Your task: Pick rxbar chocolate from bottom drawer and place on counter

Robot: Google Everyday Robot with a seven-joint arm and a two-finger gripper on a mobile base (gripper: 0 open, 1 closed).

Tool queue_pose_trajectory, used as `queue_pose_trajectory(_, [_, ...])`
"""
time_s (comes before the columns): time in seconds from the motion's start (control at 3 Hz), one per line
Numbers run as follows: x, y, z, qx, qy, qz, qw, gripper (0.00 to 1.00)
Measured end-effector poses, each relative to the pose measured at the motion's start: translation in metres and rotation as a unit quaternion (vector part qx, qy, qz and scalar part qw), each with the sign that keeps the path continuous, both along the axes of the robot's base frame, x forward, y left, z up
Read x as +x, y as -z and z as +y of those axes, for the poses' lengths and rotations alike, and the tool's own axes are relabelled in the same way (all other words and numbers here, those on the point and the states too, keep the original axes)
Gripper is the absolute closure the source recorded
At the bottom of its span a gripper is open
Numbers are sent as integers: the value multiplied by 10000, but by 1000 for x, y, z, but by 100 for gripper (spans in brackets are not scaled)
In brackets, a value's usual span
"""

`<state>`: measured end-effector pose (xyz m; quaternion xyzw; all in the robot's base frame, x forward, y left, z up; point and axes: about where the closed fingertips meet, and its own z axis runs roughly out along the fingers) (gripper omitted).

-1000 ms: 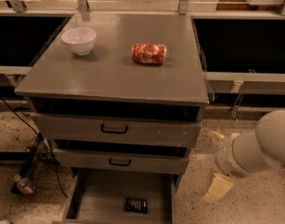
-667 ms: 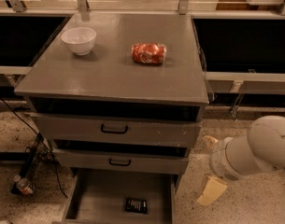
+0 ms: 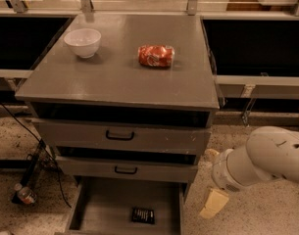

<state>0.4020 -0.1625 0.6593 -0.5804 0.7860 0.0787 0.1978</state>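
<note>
- Several dark cables (image 3: 22, 137) trail over the speckled floor (image 3: 266, 217) at far left, with a small bottle-like thing (image 3: 23, 195) lying by them; I can't make out more of it.
- Next I see a white bowl (image 3: 83, 42) standing upright near the back left corner of the counter (image 3: 114, 80), whose grey top has a faint sheen.
- Below the top, two shallow grey drawers (image 3: 154, 140) with black handles sit slightly pulled out.
- Under them the bottom drawer (image 3: 102, 199) is pulled right out, its flat grey floor showing.
- My target, the rxbar chocolate (image 3: 142, 215), lies flat on that floor, towards the front and a little right of centre, clear of the walls.
- A red-orange shiny can (image 3: 156, 56) rests on the counter, right of the bowl and well apart from it.
- Dark recesses (image 3: 257, 43) flank the cabinet on both sides.
- My gripper (image 3: 209, 184) hangs low beside the cabinet's right front corner, above the floor, its pale fingers (image 3: 213, 204) spread wide with nothing between them, outside the drawer.
</note>
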Motion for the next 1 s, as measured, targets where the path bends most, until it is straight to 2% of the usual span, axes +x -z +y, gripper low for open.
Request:
queue_pose_trajectory(0.33, [32,47,5,112,73,93,9999,0])
queue_pose_trajectory(0.67, [32,52,6,134,67,136,9998,0])
queue_pose_trajectory(1.0, [32,54,7,-27,103,66,9999,0])
